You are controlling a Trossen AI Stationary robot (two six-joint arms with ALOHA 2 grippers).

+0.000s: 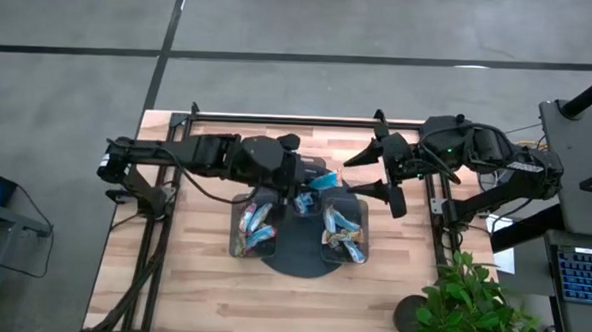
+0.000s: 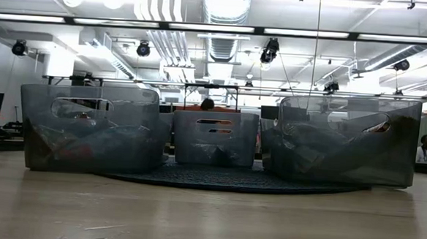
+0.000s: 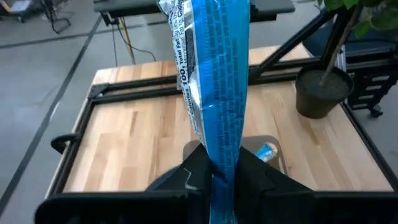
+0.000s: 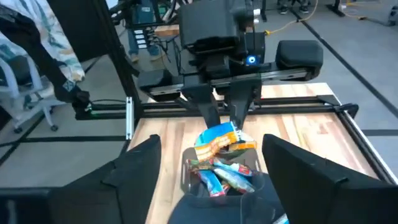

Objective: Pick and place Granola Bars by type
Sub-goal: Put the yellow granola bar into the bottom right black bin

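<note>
Left gripper (image 1: 305,191) over the middle of the table, at the back edge of the dark round tray (image 1: 302,258), fingers (image 3: 196,171) pinched on a light blue granola bar (image 3: 214,87). Bar standing up between the fingers in the left wrist view, its top end cut off by the frame edge; seen from above, only a small blue patch (image 1: 322,181) beside the gripper. Right gripper (image 1: 386,175) raised near the tray's right side, fingers (image 1: 395,197) spread wide, nothing between them.

Left clear bin (image 1: 255,227) with several bars (image 1: 258,224), light blue and red among them; right clear bin (image 1: 344,228) with a mixed heap (image 4: 221,168) of blue, orange and greenish wrappers. From table height, bin walls smoky, contents hard to make out. Third bin (image 2: 215,138) visible behind in that view, mostly hidden under the left arm from above. Neither gripper visible from table height. Potted plant (image 1: 465,309) at the table's near right corner, partly cut off.
</note>
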